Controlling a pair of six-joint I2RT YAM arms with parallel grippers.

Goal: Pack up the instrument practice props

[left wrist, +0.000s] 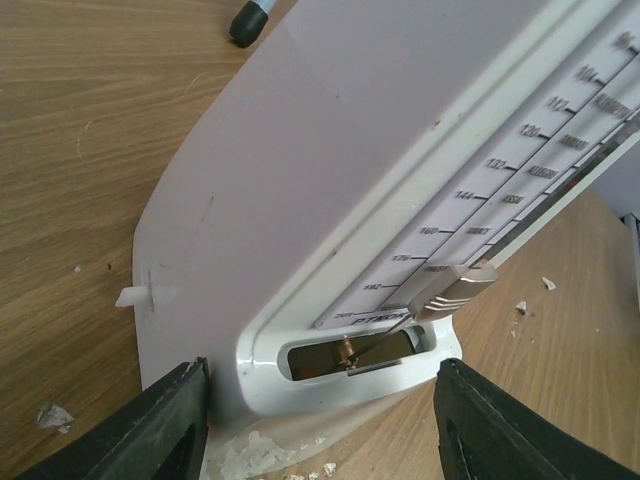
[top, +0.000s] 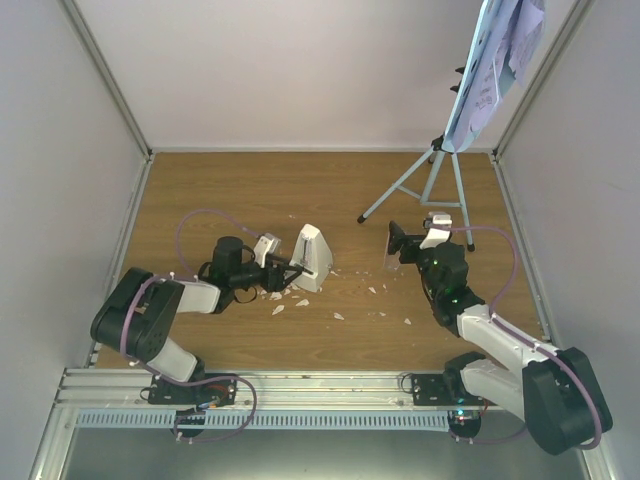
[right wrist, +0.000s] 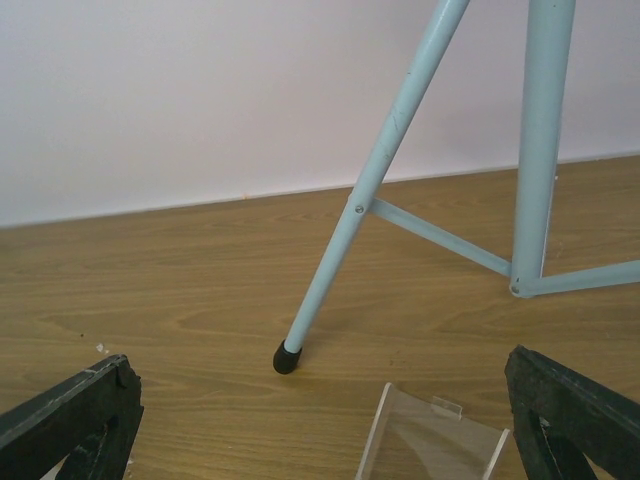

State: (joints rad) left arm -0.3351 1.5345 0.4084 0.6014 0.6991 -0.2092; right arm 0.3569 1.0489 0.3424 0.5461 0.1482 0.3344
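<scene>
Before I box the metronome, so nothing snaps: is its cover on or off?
Off: the metronome shows a bare scale; the clear cover sits apart from it.

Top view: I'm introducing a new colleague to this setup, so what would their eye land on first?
The pale-blue music stand towers at the back right, with sheets on its tray. Centre-left, the white metronome stands amid crumbs, with the left gripper flanking its base. A clear cover stands before the open right gripper.
</scene>
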